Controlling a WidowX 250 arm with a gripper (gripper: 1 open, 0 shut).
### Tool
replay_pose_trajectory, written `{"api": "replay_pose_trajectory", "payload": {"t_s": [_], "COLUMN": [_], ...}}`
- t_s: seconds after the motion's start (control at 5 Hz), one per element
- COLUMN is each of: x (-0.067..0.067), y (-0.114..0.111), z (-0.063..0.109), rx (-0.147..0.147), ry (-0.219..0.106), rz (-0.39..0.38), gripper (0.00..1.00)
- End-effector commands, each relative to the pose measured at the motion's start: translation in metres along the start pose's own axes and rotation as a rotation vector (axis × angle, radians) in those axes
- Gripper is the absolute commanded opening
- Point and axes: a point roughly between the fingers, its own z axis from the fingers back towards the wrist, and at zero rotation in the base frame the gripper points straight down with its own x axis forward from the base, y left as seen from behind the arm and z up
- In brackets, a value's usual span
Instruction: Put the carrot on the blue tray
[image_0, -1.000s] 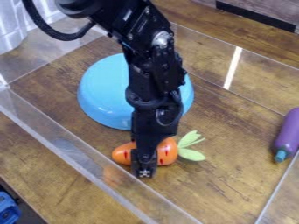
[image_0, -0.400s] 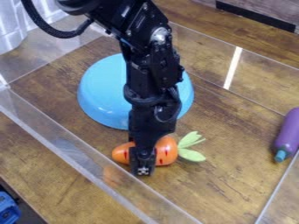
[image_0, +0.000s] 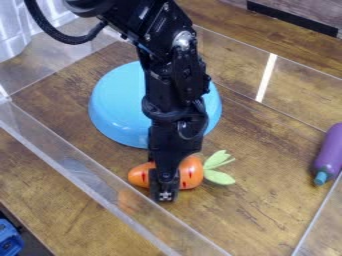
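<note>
The carrot (image_0: 142, 177) is small and orange with dark stripes and a light green leafy top (image_0: 218, 167). It lies on the wooden table just in front of the blue tray (image_0: 120, 102), a wide light-blue dome-like plate. My black gripper (image_0: 164, 183) reaches straight down over the carrot's middle, with its fingers on either side of it. The fingertips cover the carrot's centre, so I cannot tell whether they are closed on it. The carrot rests on the table.
A purple eggplant-like toy (image_0: 327, 152) lies at the right edge. Clear plastic walls (image_0: 74, 165) fence the work area at the front left and back. The black arm (image_0: 160, 50) rises over the tray.
</note>
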Motion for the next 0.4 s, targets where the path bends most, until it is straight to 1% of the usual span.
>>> {"api": "replay_pose_trajectory", "payload": {"t_s": [0.0,0.2], "x": [0.0063,0.0066], "y": [0.012,0.0127], "z": [0.0089,0.0068], "rx": [0.037,0.034], "ry": [-0.048,-0.052], "rz": [0.017,0.023], "gripper": [0.0,0.0]}}
